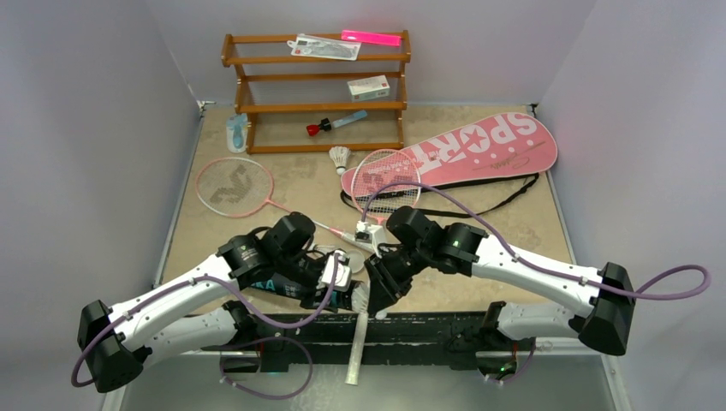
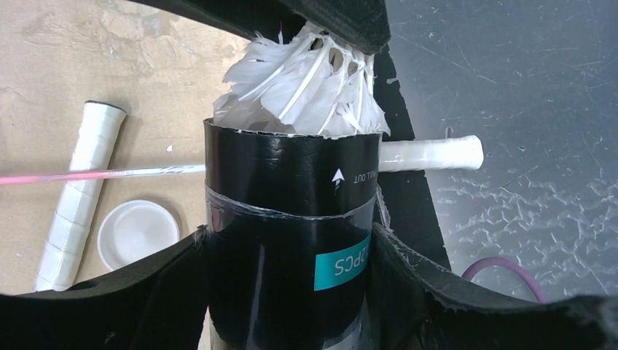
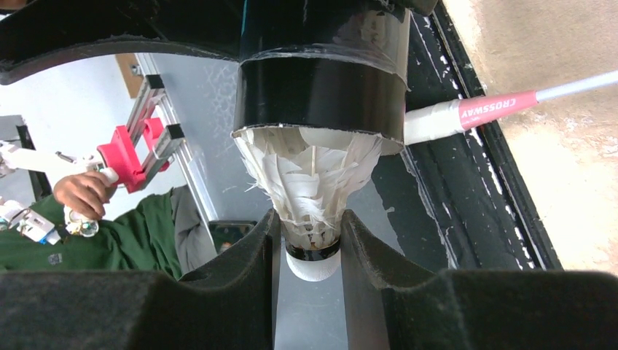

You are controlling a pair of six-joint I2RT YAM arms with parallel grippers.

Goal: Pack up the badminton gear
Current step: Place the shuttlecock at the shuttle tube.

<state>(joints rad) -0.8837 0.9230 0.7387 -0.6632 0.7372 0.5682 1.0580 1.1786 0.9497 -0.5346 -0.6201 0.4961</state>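
Shuttlecock (image 3: 313, 189) at the mouth of the black tube (image 2: 291, 211), feather skirt leading and only partly entered, cork base still outside. The right claw (image 3: 310, 240) is narrowed onto that cork base, gripping it from both sides; the left claw (image 2: 288, 255) is set wide around the tube body and holds it, mouth turned toward the right claw. The two claws meet over the near edge of the table (image 1: 514, 231). Progress, as judged: the loading of the tube is in hand and nothing is fully packed. Whether other shuttlecocks already lie deeper in the tube cannot be told. A white round lid (image 2: 137, 233) lies on the table just beside the left claw, so the tube remains to be capped. Well beyond both claws, a second shuttlecock (image 1: 341, 157) stands loose. One racket (image 1: 233, 184) lies flat beyond the left claw. The other racket (image 1: 387, 180) lies beyond the right claw with its head resting on top of the pink bag (image 1: 479, 147), not inside it. Left to do: seat this shuttlecock, fetch the other, cap the tube, bag both rackets. Count: shuttlecocks two, tube one, lid one, rackets two, bag one. Farthest from the claws stands a wooden shelf (image 1: 257, 107) bearing small items outside the task.
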